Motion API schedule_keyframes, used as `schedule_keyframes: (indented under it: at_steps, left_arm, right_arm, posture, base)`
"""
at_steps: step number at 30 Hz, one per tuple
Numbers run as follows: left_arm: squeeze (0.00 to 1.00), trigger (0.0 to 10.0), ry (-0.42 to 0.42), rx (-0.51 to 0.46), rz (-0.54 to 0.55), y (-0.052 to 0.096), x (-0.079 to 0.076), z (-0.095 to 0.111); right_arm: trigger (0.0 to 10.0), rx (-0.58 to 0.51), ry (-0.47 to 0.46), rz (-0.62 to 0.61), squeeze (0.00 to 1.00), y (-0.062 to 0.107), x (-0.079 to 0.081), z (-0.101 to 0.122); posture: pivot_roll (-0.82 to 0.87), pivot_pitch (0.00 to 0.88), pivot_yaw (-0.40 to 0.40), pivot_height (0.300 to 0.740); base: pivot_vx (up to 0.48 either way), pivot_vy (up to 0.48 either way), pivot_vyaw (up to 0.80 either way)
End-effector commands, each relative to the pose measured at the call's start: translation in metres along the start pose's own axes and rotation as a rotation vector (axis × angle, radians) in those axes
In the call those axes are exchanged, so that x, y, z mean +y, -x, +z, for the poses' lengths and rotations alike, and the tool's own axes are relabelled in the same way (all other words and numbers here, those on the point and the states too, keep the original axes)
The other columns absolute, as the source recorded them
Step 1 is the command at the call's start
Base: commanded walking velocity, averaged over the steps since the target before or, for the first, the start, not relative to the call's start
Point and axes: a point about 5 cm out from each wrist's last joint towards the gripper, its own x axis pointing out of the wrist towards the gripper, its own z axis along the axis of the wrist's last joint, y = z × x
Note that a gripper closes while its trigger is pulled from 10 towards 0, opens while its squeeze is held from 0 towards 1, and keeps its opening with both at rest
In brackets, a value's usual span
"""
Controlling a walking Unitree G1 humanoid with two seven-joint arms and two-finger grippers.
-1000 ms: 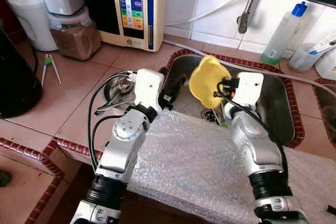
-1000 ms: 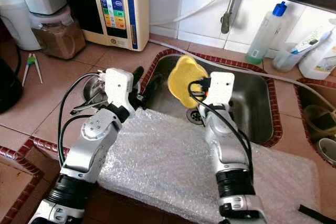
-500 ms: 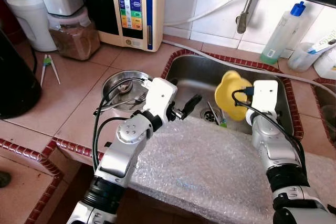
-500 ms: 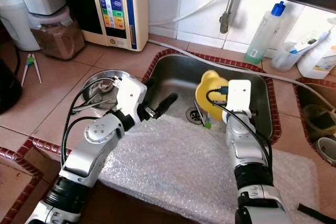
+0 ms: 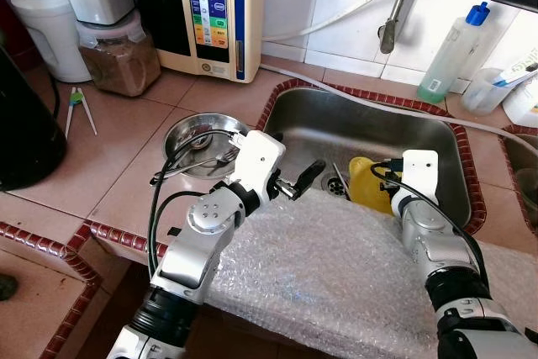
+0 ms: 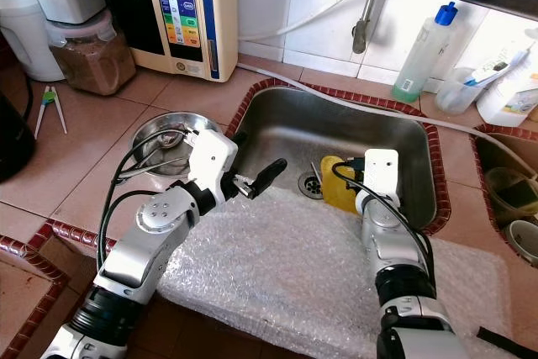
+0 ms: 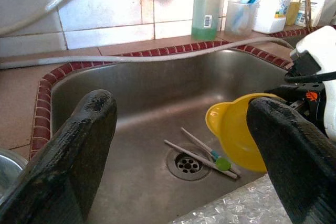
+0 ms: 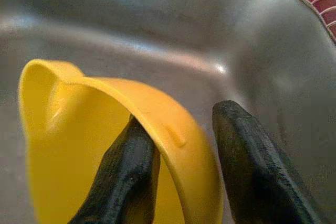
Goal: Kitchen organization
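Round steel bowl (image 5: 195, 134) on terracotta-tiled worktop (image 5: 126, 149), left of sink. Left gripper (image 5: 296, 181) over near rim of stainless steel sink (image 5: 395, 128), fingers apart, empty. Right gripper (image 8: 184, 177) low in sink, fingers open astride rim of yellow plastic bowl (image 5: 367, 184) beside drain.

Bright, even daylight is seen across the head views; white tiles (image 5: 336, 6) at the back are washed out towards overexposure; a pale sheen is carried by the steel sink (image 5: 370, 124) and the bubble wrap (image 5: 319, 266); soft shadows are cast under both arms; the corners are darkened and slightly bent by the lens; in the right wrist view the yellow bowl (image 8: 79, 145) and sink wall are blurred, with glare at the rim.
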Motion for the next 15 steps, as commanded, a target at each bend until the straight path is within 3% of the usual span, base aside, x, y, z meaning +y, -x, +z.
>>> schedule_keyframes:
  at_steps: [1,8,15]
  left_arm:
    - [1.0,10.0,-0.017,-0.005,-0.026,-0.001,-0.005,0.004]
    - [1.0,10.0,-0.014,-0.002,-0.019,0.0,-0.005,0.003]
    - [1.0,10.0,-0.014,0.0,-0.025,-0.001,-0.006,0.002]
  right_arm:
    - [10.0,-0.001,0.016,-0.023,1.0,-0.001,-0.013,0.0]
    - [10.0,-0.028,0.081,-0.049,1.0,-0.002,-0.038,0.003]
    - [10.0,-0.025,0.129,-0.003,1.0,-0.003,-0.045,0.005]
  posture:
    - [0.01,0.092,-0.046,0.74]
    - [0.0,0.095,-0.047,0.74]
    - [-0.01,0.089,-0.04,0.74]
  base:
    - [0.0,0.0,0.0]
    - [0.0,0.0,0.0]
    - [0.0,0.0,0.0]
